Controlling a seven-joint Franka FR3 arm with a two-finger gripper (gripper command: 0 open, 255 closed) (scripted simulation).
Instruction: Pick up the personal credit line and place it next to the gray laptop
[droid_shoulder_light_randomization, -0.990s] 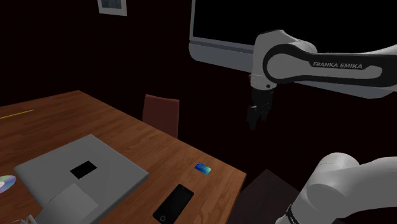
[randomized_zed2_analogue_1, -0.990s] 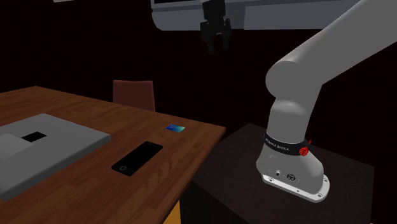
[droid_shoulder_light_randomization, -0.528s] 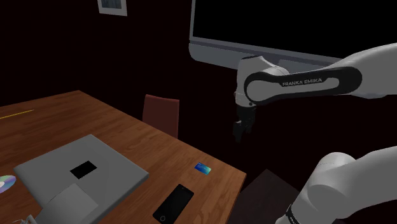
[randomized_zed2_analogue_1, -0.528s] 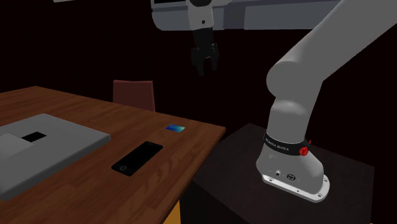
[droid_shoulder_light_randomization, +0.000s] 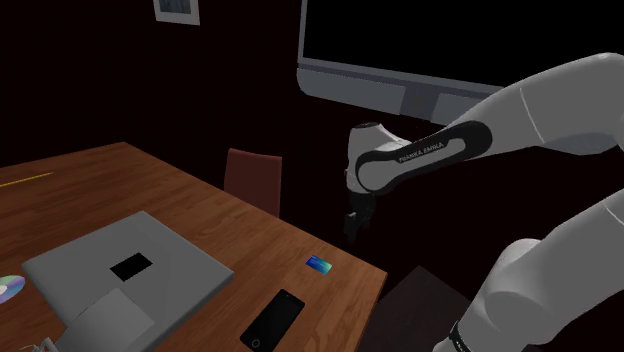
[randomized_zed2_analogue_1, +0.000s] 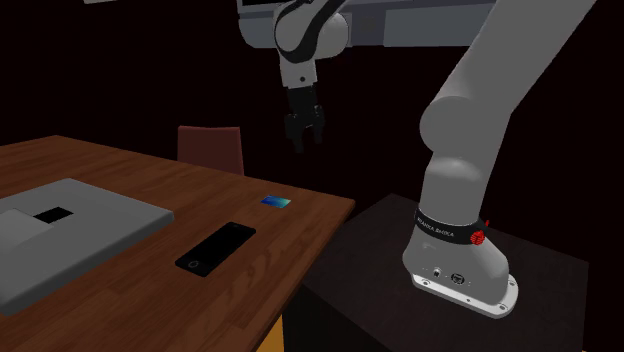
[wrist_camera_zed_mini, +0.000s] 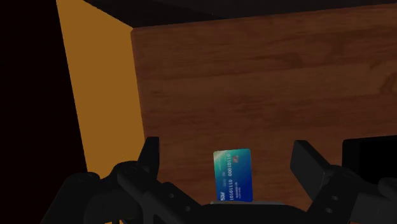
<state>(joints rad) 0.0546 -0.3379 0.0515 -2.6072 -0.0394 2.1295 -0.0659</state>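
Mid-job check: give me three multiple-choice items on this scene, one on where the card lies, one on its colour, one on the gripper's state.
1. Where does the credit card lie?
A. on the laptop
B. on the phone
C. on the bare table, near its edge

2. What colour is the card's face?
A. blue-green
B. red
C. white

3. What is the gripper doing?
A. shut on the card
B. open, in the air, holding nothing
C. resting on the laptop

Answers: C, wood shows all round the card; A, the wrist view shows a blue-green face; B, its fingers stand apart, well above the card.
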